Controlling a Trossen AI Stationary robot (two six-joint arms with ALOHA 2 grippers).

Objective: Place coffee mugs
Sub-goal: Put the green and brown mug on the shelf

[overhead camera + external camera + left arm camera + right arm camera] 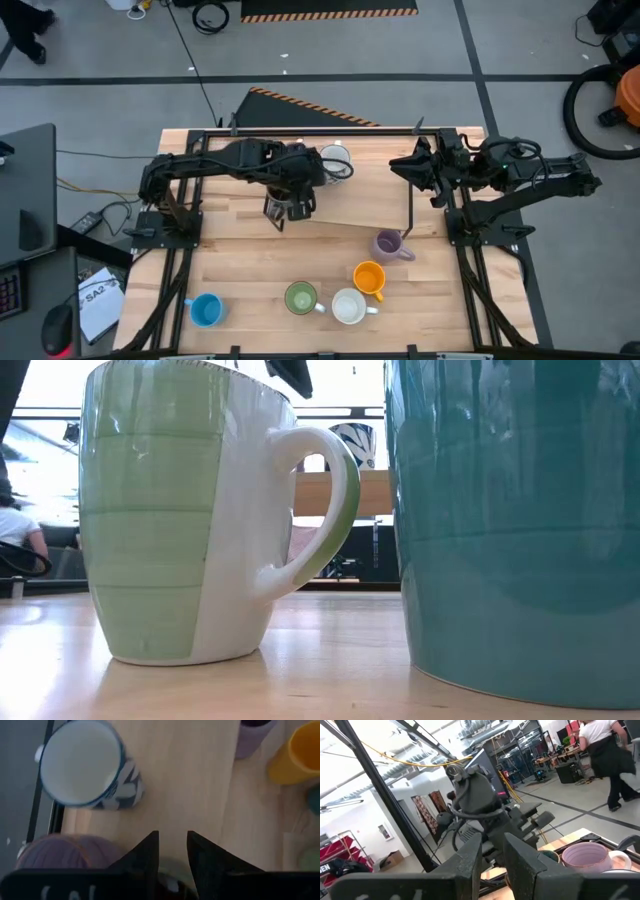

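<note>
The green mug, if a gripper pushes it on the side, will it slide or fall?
The green mug looks glazed and thick-walled, so probably stiff, fairly heavy and breakable. Its flat base sits on smooth wood, so a low push likely slides it; a push near the rim might tip it.

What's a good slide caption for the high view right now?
Left gripper hovers over the raised shelf; five mugs wait below, right gripper parked.
</note>
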